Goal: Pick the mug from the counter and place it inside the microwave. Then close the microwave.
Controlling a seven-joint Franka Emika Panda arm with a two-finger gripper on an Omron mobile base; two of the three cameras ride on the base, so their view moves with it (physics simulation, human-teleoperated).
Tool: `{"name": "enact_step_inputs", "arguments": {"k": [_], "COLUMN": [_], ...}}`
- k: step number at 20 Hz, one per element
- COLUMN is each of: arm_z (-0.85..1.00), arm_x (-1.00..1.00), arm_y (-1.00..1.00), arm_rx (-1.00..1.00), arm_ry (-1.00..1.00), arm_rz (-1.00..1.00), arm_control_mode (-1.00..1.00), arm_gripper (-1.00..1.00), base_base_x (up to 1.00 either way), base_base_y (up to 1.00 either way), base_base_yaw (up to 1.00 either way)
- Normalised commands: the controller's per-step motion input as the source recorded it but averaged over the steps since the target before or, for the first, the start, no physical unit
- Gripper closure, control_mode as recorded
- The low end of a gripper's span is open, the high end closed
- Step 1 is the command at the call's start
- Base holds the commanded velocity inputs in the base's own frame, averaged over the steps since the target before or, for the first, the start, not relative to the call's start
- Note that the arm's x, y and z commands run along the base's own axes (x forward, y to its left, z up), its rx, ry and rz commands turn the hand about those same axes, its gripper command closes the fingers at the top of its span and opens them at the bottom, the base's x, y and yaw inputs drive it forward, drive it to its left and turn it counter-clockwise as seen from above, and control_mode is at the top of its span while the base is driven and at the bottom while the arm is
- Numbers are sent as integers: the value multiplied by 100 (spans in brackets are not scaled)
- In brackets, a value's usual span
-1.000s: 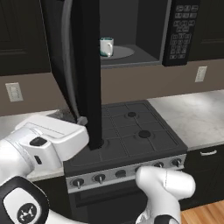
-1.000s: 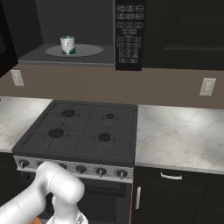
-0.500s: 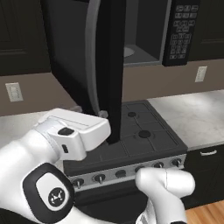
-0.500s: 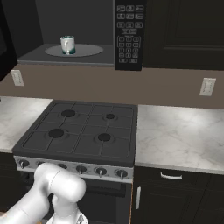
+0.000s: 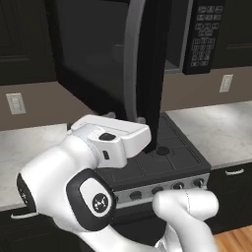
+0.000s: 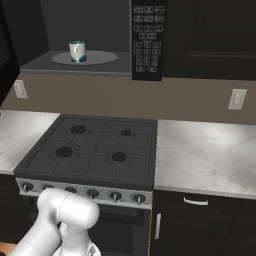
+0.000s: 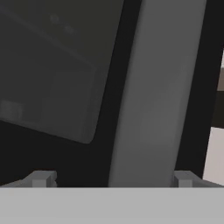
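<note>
The microwave [image 5: 147, 59] door has swung further round since a second ago — then the left base view looked past its edge to the mug on the turntable, now the dark glass panel covers most of the opening, with only a sliver of cavity showing beside the keypad [image 5: 204, 34]. The arm has come up and forward with it, its white hand pressed in low behind the door's edge above the stovetop [image 6: 95, 155].

Down to the long curved handle [image 7: 157, 92]: the hand view sits right up against it, the grey bar running between the two fingertips. The gripper [image 7: 111, 179] is spread wide, fingers [image 7: 41, 178] well apart either side of the bar — pushing, by the look of it, not clamping.

And the mug [image 6: 77, 51] — in the right base view it stands upright on the round turntable [image 6: 100, 57] inside the microwave. Placement looks done; what's left, I'd judge, is driving that door home until it latches.
</note>
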Motion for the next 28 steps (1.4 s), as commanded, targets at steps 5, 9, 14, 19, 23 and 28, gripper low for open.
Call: {"name": "enact_step_inputs", "arguments": {"k": [5,9,14,19,23,28], "arm_z": [2,6,4,0,0,0], "arm_x": [43,44,43,51,61,64], "arm_y": [-44,-48,-49,-51,-48,-44], "arm_rx": [0,0,0,0,0,0], "arm_ry": [0,0,0,0,2,3], "arm_rz": [0,0,0,0,0,1], "arm_control_mode": [-100,-100,-100,-100,-100,-100], "arm_gripper": [-100,-100,-100,-100,-100,-100], "base_base_x": [0,0,0,0,0,0], "base_base_y": [0,0,0,0,0,0], "base_base_yaw": [0,0,0,0,0,0]}}
